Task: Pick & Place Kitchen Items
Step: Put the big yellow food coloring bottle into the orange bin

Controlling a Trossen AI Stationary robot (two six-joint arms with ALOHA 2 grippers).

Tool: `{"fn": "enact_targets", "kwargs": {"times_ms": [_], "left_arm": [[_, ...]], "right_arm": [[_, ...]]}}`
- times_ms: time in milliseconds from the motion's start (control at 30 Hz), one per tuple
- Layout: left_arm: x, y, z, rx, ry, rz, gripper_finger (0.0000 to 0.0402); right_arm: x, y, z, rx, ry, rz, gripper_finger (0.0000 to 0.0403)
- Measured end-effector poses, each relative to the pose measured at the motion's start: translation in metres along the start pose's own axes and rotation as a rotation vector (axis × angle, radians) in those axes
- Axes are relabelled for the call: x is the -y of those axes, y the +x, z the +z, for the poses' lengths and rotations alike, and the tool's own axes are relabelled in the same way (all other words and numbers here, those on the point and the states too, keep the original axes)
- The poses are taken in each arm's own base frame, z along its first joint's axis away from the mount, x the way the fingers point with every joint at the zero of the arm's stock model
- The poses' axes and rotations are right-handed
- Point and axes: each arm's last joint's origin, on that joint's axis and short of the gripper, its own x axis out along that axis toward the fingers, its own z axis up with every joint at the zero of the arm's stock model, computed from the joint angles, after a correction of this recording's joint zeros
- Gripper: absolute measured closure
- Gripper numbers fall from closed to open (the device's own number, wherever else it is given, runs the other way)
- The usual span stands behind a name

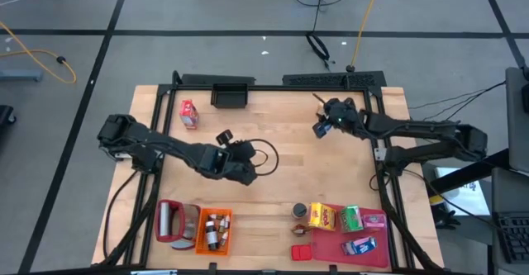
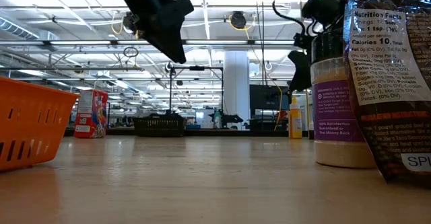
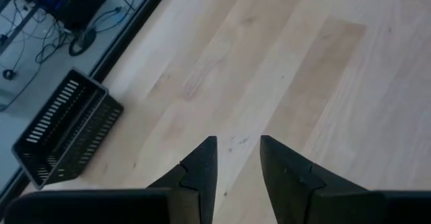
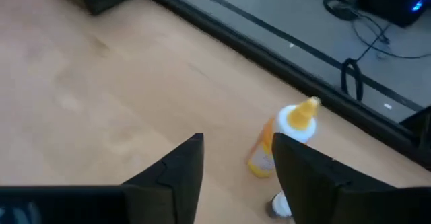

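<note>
My right gripper [image 1: 319, 130] [image 4: 236, 143] hangs open above the far right of the table, nothing between its fingers. Just beyond its fingertips an orange bottle [image 4: 279, 140] with a white collar and yellow tip stands upright on its base [image 2: 294, 120] near the far edge, partly hidden by one finger. My left gripper [image 1: 224, 137] [image 3: 239, 150] hovers open over bare wood at mid-table, pointing down and toward the right. A red box [image 1: 189, 114] stands at the far left. Yellow [image 1: 322, 217], green [image 1: 353, 219] and blue [image 1: 359, 246] boxes lie on the pink-red tray [image 1: 331, 244] near the front.
A black basket [image 1: 231, 93] [image 3: 64, 133] sits at the far edge. The orange crate [image 1: 213, 229] with small bottles and a red holder [image 1: 173, 221] stand front left. A dark tin [image 1: 299, 210] lies beside the tray. A spice jar [image 2: 337, 109] and a dark bag [image 2: 397, 83] stand at the near edge.
</note>
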Motion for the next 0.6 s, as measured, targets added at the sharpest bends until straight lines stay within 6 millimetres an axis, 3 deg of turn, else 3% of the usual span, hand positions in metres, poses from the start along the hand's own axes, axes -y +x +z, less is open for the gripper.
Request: {"fn": "enact_targets", "kwargs": {"times_ms": [233,600], "left_arm": [[-0.002,0.002,0.001,-0.008,-0.006,-0.010,0.0289],[0.000,0.002,0.004,0.011,0.009,-0.038,0.0289]], "right_arm": [[0.018,0.019,-0.003,-0.007,0.075,-0.003,0.0205],[0.032,0.053,-0.007,-0.015,0.101,-0.030,0.0182]]}}
